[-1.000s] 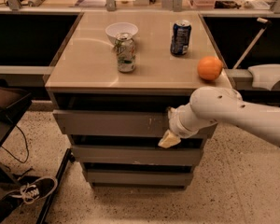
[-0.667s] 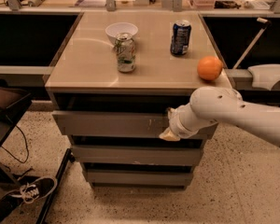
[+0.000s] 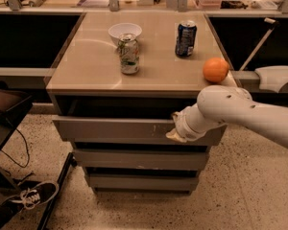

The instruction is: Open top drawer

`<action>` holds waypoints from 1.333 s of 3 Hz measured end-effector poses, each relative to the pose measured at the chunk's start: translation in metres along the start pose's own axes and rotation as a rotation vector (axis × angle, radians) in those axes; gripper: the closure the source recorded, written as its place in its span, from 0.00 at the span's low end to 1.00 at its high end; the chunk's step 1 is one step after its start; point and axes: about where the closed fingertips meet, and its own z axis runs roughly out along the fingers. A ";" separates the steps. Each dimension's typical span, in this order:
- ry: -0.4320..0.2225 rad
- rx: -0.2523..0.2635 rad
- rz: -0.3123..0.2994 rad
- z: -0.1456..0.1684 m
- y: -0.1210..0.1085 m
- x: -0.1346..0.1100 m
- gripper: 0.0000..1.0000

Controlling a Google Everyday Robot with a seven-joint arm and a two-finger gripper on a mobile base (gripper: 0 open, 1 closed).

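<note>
The top drawer [image 3: 115, 129] is the widest grey front under the tan tabletop, with white scuffs right of centre. It stands pulled out a little, with a dark gap above its front. My gripper [image 3: 175, 131] is at the drawer's upper right edge, at the end of my white arm, which comes in from the right. Its pale tip touches the drawer front's top edge.
Two narrower grey drawer fronts [image 3: 134, 159] sit below. On the tabletop [image 3: 86, 66] stand a white bowl [image 3: 125, 31], a green can [image 3: 128, 54], a blue can [image 3: 186, 38] and an orange [image 3: 215, 70] near the right front corner. A sneaker [image 3: 36, 195] and cables lie on the floor at left.
My gripper has risen slightly along the drawer's right side. The top drawer front has come out a little toward the camera.
</note>
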 end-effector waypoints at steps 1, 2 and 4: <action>0.000 0.000 0.000 -0.007 -0.002 -0.003 1.00; 0.000 0.000 0.000 -0.011 -0.003 -0.005 1.00; -0.028 0.030 -0.020 -0.033 0.018 -0.007 1.00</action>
